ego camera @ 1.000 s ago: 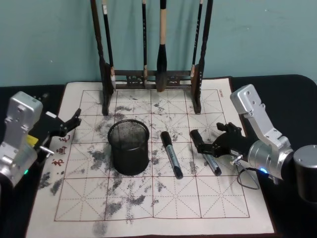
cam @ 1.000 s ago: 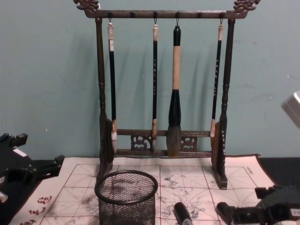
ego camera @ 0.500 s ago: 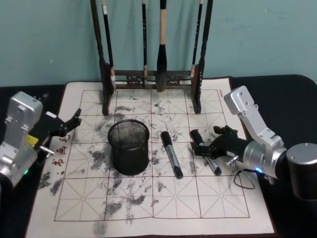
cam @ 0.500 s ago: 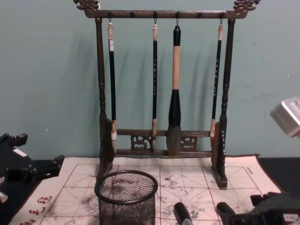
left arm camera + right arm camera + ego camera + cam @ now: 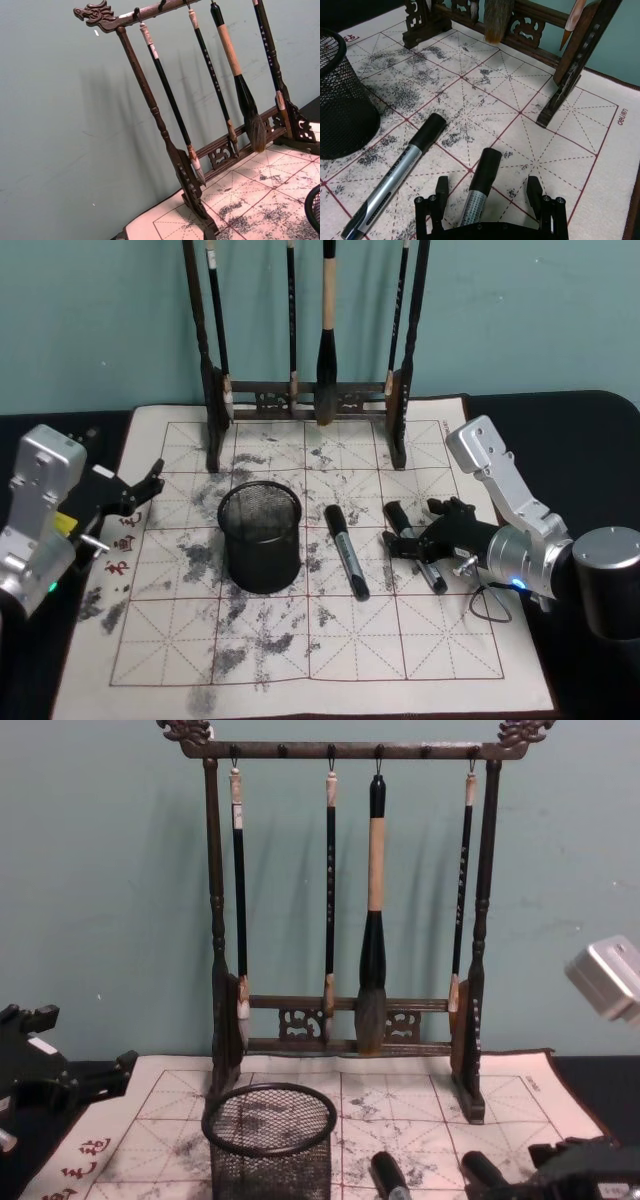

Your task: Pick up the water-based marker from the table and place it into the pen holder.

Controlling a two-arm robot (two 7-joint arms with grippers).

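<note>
Right of the pen holder (image 5: 260,538), the right gripper (image 5: 402,530) is wide open, one finger at each side of the water-based marker (image 5: 481,187), which lies on the table (image 5: 330,660). The left gripper (image 5: 140,488) waits left of the pen holder.

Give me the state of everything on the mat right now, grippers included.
pen holder: upright, looks empty.
left marker: lying flat, capped.
right marker: lying flat, capped, not gripped.
right gripper: open, straddling the right marker.
left gripper: parked at the left edge of the mat.
brushes: hanging on the rack.
</note>
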